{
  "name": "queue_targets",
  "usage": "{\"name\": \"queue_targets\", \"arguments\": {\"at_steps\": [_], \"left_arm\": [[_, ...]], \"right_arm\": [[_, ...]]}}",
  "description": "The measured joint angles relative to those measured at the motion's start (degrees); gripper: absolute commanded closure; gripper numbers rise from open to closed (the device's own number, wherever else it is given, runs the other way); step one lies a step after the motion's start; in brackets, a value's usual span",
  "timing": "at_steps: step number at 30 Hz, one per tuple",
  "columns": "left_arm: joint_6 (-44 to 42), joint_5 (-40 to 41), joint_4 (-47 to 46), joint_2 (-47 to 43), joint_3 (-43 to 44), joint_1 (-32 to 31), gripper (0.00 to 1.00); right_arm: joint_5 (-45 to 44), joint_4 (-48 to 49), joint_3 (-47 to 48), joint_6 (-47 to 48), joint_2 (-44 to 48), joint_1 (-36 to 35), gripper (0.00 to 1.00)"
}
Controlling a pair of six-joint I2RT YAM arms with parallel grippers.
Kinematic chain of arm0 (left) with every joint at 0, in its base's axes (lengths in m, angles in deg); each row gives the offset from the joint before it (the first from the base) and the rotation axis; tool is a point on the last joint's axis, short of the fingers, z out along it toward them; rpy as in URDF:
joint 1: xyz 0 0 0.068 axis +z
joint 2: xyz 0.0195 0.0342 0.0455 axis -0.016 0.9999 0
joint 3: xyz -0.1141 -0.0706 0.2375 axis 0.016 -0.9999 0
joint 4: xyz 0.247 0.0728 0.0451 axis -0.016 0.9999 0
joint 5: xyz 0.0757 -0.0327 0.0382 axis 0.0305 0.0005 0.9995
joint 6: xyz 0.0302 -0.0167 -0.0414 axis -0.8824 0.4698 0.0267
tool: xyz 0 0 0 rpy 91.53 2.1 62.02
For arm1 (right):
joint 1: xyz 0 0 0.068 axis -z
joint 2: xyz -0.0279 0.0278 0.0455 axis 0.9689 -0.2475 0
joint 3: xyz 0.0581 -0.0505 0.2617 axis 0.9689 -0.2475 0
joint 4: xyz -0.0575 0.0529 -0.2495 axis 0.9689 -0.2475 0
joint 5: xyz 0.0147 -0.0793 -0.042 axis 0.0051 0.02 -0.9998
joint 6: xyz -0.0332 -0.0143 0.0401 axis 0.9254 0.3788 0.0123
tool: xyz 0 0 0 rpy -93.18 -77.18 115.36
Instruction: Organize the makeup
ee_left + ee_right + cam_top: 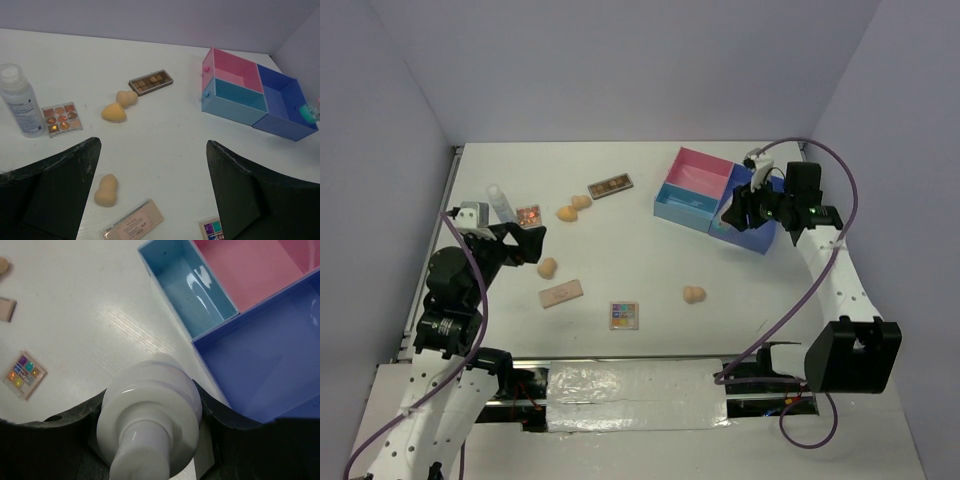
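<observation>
Showing right wrist view: right gripper [147, 415] clamped on white bottle [150, 390], long axis toward camera, cap end nearest. Dark blue compartment [260, 365] near, at 2 o'clock. Top view: bottle held over right side of tray [685, 208]; right arm nearer. Left wrist view: left gripper [152, 145] wide, empty; sponge [106, 190] at 7 o'clock.

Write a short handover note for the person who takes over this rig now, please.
Left claw: open, holding nothing, over the table's left side.
Right claw: shut on the white pump bottle, close to the dark blue compartment of the tray.
On the table: four peach sponges, brown palette, pink palette, multicolour palette, small orange palette, clear bottle.
Done: nothing in the tray.
Left: all of it.
</observation>
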Motion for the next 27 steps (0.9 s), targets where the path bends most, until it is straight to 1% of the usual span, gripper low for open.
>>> {"name": "queue_targets", "arguments": {"at_steps": [6, 12, 20, 24, 26, 27], "left_arm": [[-0.07, 0.26, 0.22, 2.01, 0.04, 0.0, 0.01], [-0.09, 0.96, 1.57, 2.34, 0.72, 0.0, 0.01], [-0.09, 2.4, 2.54, 2.25, 2.03, 0.0, 0.01], [-0.04, 2.69, 2.58, 2.47, 2.05, 0.0, 0.01], [-0.04, 2.93, 2.62, 2.95, 2.14, 0.0, 0.01], [-0.04, 3.06, 2.73, 3.28, 2.27, 0.0, 0.01]], "right_arm": [[-2.43, 0.92, 7.08, -7.56, -7.87, 0.79, 0.91], [-4.52, 0.13, 11.8, -12.98, -18.64, 3.98, 0.91], [-6.78, -3.72, 18.34, -14.25, -30.1, 6.99, 0.9], [-6.88, -7.54, 25.94, -14.01, -38.03, 7.34, 0.89], [-6.73, -9.64, 29.51, -13.94, -41.88, 7.34, 0.86], [-6.6, -10.56, 31.04, -13.92, -43.65, 7.34, 0.83]]}}
